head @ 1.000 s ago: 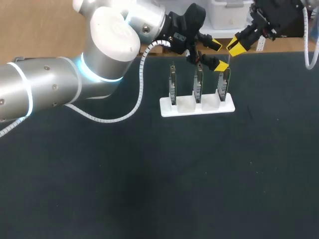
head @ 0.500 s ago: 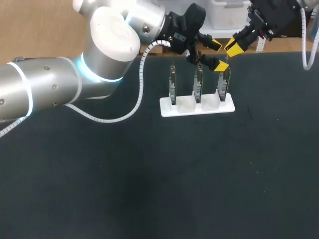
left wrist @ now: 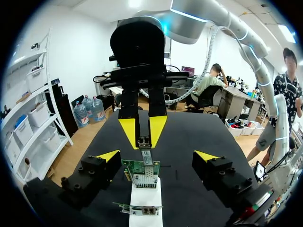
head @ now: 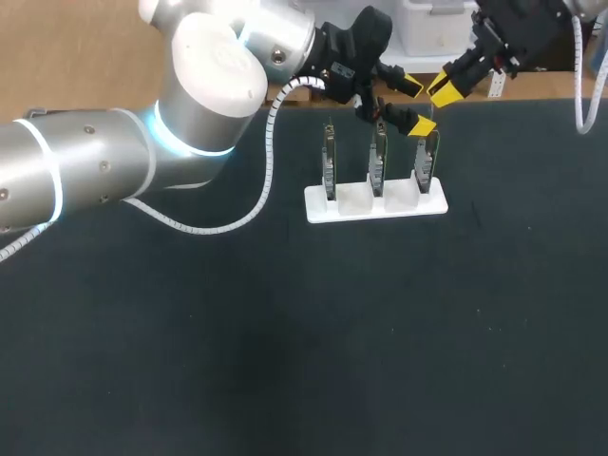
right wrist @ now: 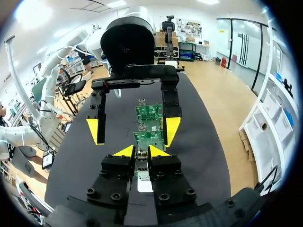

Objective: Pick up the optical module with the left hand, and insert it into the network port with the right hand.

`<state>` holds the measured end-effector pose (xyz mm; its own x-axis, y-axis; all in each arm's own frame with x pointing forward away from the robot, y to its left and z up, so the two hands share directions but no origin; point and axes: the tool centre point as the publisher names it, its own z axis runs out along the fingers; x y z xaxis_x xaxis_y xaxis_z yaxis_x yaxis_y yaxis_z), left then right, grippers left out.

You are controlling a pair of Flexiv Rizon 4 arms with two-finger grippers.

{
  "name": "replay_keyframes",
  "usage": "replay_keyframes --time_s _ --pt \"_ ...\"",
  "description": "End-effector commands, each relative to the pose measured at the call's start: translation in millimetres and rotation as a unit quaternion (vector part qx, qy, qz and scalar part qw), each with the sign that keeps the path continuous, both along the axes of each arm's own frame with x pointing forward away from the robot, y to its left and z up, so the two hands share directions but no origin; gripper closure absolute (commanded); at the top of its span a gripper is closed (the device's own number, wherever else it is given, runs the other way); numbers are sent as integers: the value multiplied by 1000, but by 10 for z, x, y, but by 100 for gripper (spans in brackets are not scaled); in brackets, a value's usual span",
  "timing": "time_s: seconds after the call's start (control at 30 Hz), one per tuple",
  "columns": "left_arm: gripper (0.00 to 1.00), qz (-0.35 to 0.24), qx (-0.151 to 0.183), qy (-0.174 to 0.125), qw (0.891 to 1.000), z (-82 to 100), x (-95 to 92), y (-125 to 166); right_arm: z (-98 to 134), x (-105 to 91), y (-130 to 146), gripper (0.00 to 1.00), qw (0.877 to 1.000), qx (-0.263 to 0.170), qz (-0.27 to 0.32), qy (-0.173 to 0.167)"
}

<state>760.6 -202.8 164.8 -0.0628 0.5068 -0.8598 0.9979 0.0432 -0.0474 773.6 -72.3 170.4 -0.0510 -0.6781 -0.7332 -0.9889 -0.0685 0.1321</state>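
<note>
Right fingers: you had your right fingers (right wrist: pixel 124 152) pinched on the optical module (right wrist: pixel 141 155) from both sides, the yellow tips close together.
Optical module: it hung upright from those fingers, just above the top edge of one circuit board (left wrist: pixel 140 169). You could not tell from any view whether it touched the board.
Network port: the metal network port (left wrist: pixel 145 179) sat on that board, under the module.
Left fingers: your left fingers (left wrist: pixel 108 155) stood spread wide, one on each side of the same board, and gripped nothing.
Boards: three boards stood upright in a row, and the one under the module was the end one on your right.
Holder: a white holder (head: pixel 375 203) carried all three boards in its slots.
Worktop: the holder rested on the dark worktop (head: pixel 285 332).
Arms: your left arm (head: pixel 114 161) came in from the left and reached past the middle. Your right arm (head: pixel 522 28) came in at the far right corner.
</note>
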Motion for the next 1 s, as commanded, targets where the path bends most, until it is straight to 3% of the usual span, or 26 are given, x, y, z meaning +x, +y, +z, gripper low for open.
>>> replay_keyframes --time_s 0.03,1.0 --pt "0 0 3 1 1000 8 14 -14 -12 15 4 100 1000 -1 1 0" --pt "0 0 3 1 1000 8 14 -14 -110 -52 -30 100 1000 -7 2 7"
